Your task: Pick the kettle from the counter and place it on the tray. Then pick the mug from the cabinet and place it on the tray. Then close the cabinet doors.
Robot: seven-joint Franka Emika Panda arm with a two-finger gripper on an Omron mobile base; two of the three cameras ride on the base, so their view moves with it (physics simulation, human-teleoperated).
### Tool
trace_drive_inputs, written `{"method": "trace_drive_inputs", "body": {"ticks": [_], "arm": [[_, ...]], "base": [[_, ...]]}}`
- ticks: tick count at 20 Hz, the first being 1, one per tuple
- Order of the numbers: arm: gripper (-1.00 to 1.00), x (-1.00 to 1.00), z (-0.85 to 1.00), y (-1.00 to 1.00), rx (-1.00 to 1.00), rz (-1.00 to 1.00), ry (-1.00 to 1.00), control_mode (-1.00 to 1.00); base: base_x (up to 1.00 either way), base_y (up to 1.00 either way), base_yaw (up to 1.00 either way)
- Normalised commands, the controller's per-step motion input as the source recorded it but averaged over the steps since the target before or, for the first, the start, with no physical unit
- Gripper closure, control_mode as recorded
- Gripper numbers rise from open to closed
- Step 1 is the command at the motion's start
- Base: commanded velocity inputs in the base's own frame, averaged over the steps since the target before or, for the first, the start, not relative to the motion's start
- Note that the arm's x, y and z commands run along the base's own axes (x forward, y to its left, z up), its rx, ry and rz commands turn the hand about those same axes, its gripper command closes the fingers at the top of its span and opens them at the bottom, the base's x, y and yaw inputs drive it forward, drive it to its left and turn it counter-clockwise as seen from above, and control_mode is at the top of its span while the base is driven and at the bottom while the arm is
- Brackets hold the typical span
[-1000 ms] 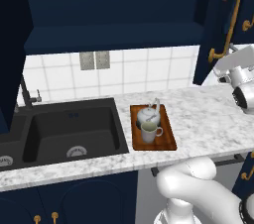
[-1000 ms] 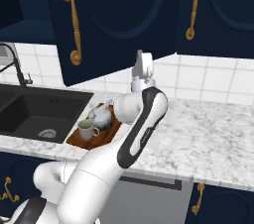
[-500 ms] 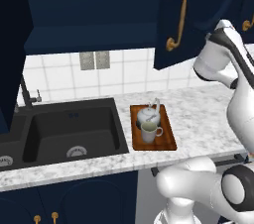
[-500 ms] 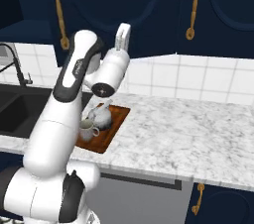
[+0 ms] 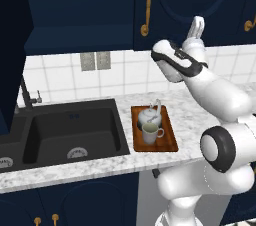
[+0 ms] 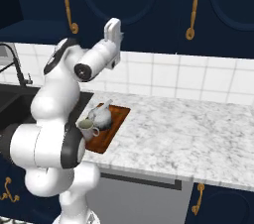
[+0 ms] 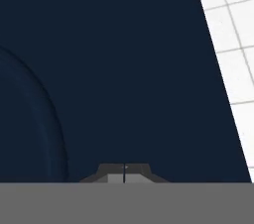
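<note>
cabinet door (image 5: 145,5) swung nearer shut, claw (image 5: 197,26) raised

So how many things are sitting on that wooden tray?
2: the kettle at the back of the tray, and the mug just in front of it, nearer the counter's edge.

My arm (image 5: 220,95) is built of glossy white, rounded shell segments, with dark charcoal rings and round caps at the joints, one large black disc showing at the right of the left base view. At the upper middle of that frame the slim white gripper (image 5: 198,22) tapers off it. In the hand view its two finger tips (image 7: 115,172) are small, dark grey and wedge-shaped, with only a thin black seam between them.
</note>
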Motion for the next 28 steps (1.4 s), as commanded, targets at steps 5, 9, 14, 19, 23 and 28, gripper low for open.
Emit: {"method": "trace_drive_inputs", "body": {"ticks": [5,9,14,19,23,28], "arm": [[1.00,0.65,0.27,-0.02,-0.08,0.33,0.27,-1.00],[1.00,-0.03,0.71,-0.06,-0.13,0.26,0.14,-1.00],[1.00,-0.75,0.73,0.00,-0.25,0.21,0.18,-1.00],[1.00,-0.88,0.76,0.00,-0.27,0.16,0.26,-1.00],[1.00,-1.00,0.46,0.00,-0.23,0.02,0.24,-1.00],[1.00,-0.99,0.15,0.02,-0.16,-0.09,0.11,-1.00]], "base": [[0.00,0.00,0.00],[0.00,0.00,0.00],[0.00,0.00,0.00],[0.00,0.00,0.00],[0.00,0.00,0.00],[0.00,0.00,0.00]]}}
